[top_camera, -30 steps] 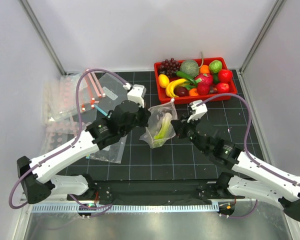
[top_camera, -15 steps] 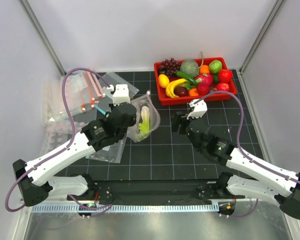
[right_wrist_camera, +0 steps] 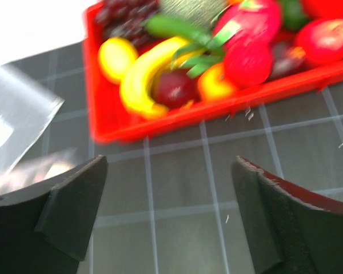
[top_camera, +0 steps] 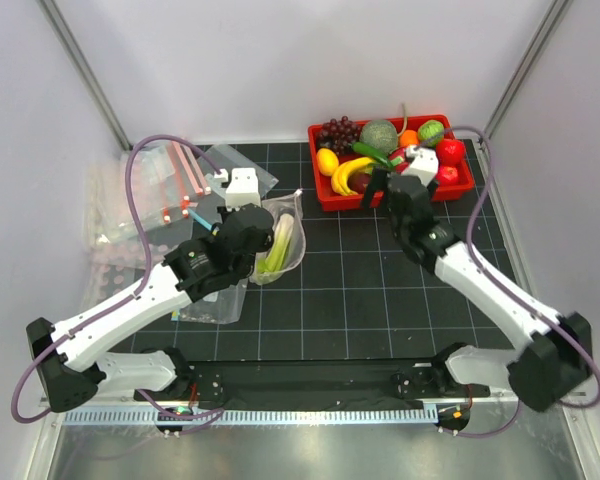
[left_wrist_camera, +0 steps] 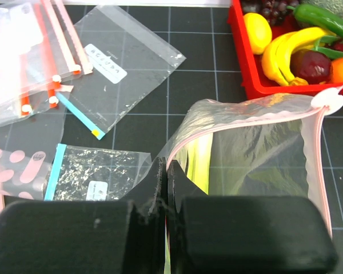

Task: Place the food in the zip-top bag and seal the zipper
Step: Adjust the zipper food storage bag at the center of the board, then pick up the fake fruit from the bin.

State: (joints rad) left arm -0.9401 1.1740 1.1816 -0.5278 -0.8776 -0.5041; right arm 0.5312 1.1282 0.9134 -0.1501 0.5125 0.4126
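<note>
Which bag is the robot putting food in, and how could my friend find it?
Find the red tray at the far right of the table. Just left of its near corner, the left gripper pinches a clear bag by its edge. Unlike the flat bags lying farther left, this one stands puffed open with a pale green celery stalk inside.

Top view was bright and even, with diffuse light off the white walls point(top_camera: 280, 60) and only soft shadows on the table point(top_camera: 360, 300). Glare streaked the zip-top bag point(left_wrist_camera: 257, 142) and the spare bags point(left_wrist_camera: 126, 63). Left wrist view was sharp. Right wrist view was motion-blurred, the red tray point(right_wrist_camera: 177, 123) smeared.
</note>
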